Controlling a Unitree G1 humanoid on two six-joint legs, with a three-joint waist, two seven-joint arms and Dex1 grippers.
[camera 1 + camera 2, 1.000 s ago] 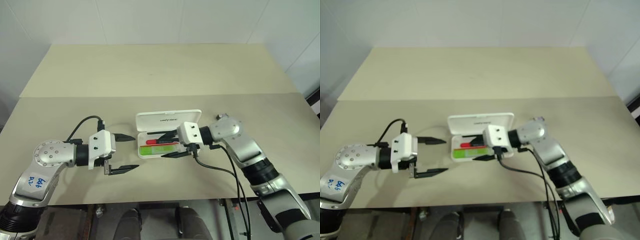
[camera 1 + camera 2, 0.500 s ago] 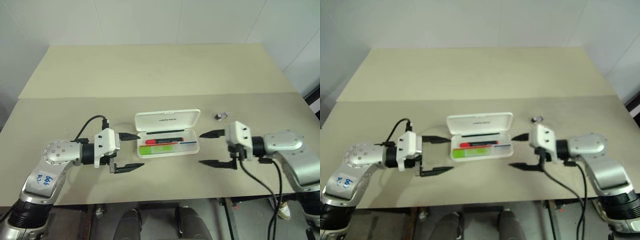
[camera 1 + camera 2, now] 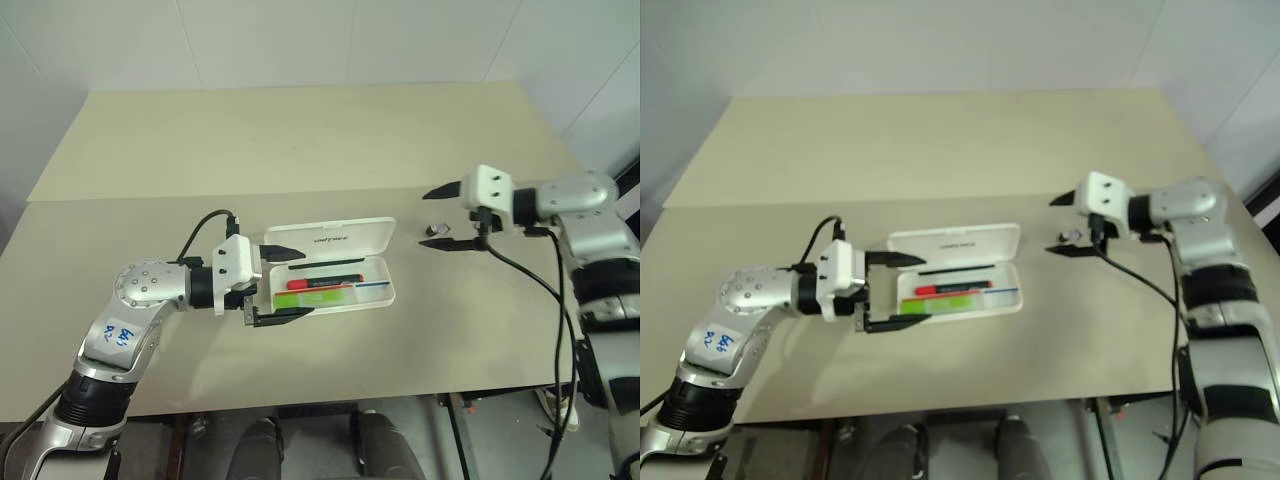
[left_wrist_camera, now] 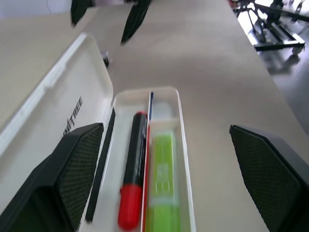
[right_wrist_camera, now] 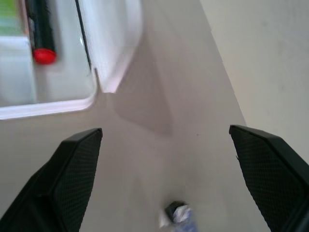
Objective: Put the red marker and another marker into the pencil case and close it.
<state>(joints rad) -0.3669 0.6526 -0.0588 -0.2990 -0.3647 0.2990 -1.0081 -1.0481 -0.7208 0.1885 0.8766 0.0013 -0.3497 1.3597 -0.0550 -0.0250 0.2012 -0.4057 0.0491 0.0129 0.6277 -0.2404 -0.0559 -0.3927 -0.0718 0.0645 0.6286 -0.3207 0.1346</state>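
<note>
The white pencil case (image 3: 332,238) lies open mid-table, its lid tilted back. In its tray the red marker (image 3: 322,283) and the lime-green marker (image 3: 314,298) lie side by side; the left wrist view shows the red marker (image 4: 132,169) and the green marker (image 4: 163,176) close up. My left gripper (image 3: 307,282) is open, its fingers straddling the case's left end with nothing held. My right gripper (image 3: 423,219) is open and empty, raised off to the right of the case.
A small dark and silvery object (image 3: 437,230) lies on the table just right of the case, under the right gripper, also seen as the small object (image 5: 176,212). A seam (image 3: 120,193) runs across the table behind the case.
The right gripper opened, left the red marker in the tray and swung away to the right and back. The left gripper moved right up to the case's left end.
</note>
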